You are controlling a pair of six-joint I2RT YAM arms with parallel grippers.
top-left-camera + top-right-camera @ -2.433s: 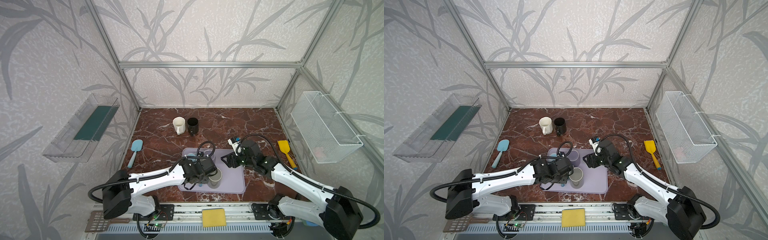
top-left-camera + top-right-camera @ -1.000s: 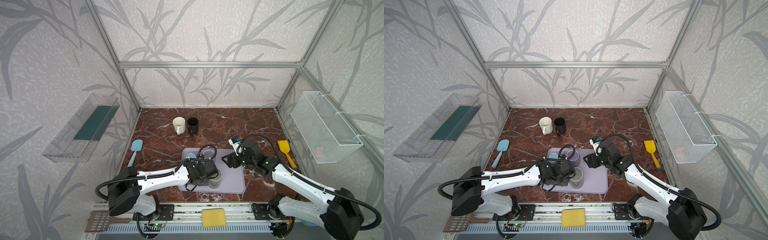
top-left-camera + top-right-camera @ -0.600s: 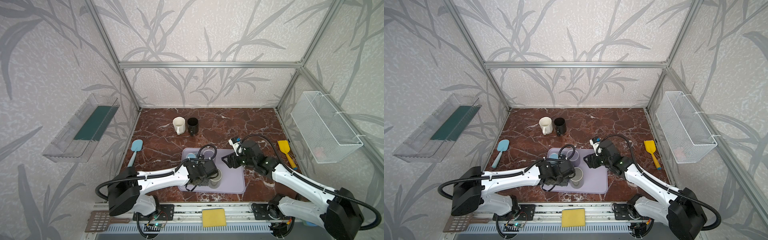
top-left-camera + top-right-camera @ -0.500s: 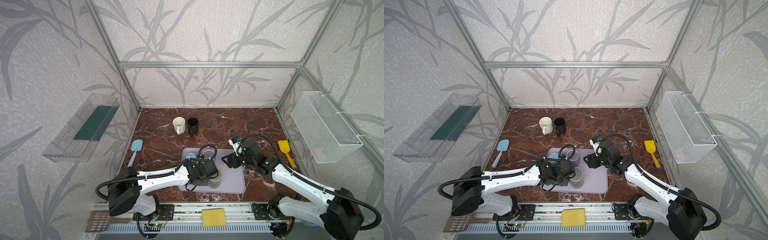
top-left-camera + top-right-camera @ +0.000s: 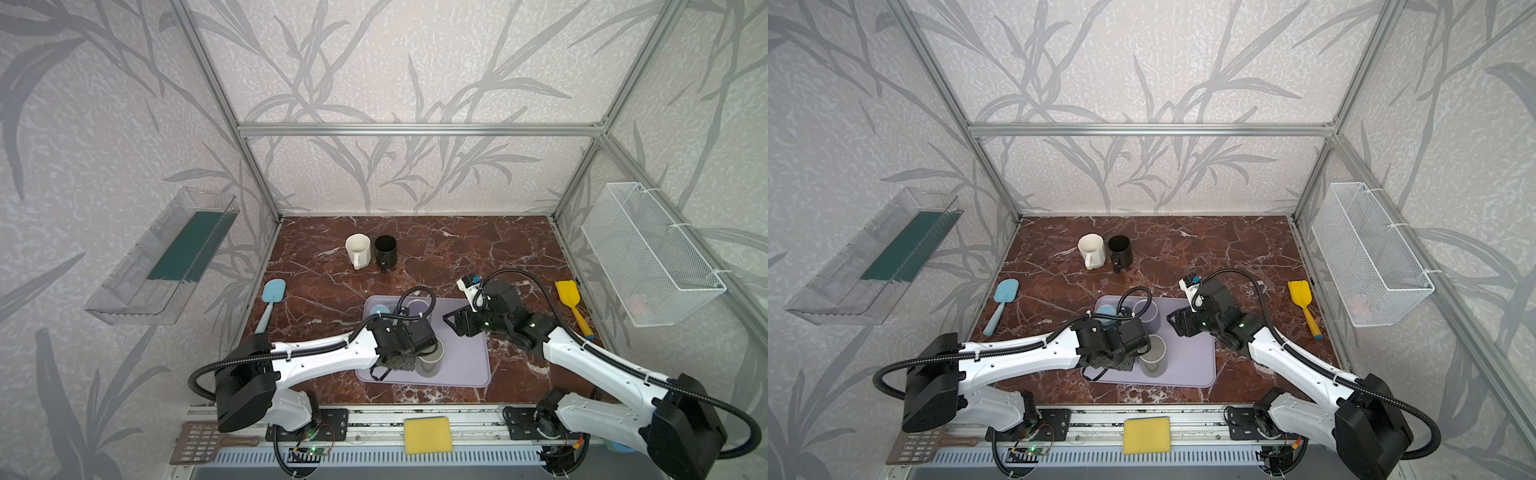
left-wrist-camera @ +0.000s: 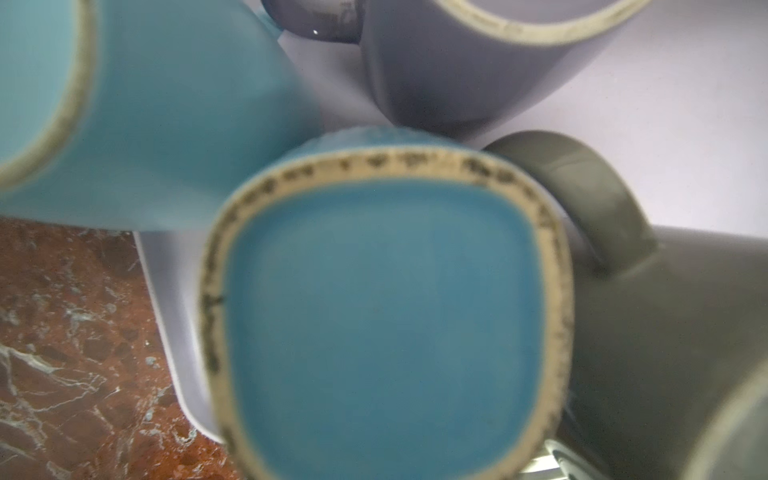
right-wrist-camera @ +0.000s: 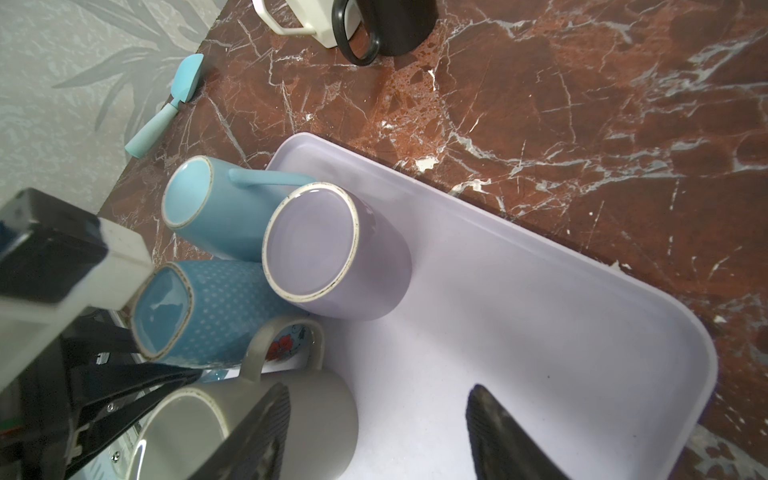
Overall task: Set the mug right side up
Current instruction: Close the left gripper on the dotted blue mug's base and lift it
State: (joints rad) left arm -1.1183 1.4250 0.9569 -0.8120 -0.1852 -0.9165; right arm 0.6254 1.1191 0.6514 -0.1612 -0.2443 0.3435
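Note:
Several mugs stand base up at the left end of the lavender tray (image 7: 540,332). A teal dotted square mug (image 7: 224,316) fills the left wrist view, base (image 6: 386,324) toward the camera. My left gripper (image 7: 193,376) has its black fingers (image 7: 124,390) drawn together low on that mug's side, where a glossy blue piece shows. In both top views the left gripper (image 5: 397,365) (image 5: 1121,361) covers the teal mug. A grey mug (image 7: 307,415) (image 5: 432,359) stands beside it. My right gripper (image 7: 378,392) (image 5: 451,322) hangs open over bare tray, right of the grey mug.
A light blue mug (image 7: 208,216) and a lavender mug (image 7: 332,266) crowd the tray's far left. Behind stand a cream mug (image 5: 358,249) and a black mug (image 5: 385,249). A blue spatula (image 5: 272,299) lies left, a yellow one (image 5: 569,297) right, a sponge (image 5: 428,434) in front.
Since the oldest frames my left arm has shifted its elbow and settled lower at the mugs. Over the last second my left arm has moved slightly, while my right arm has stayed still.

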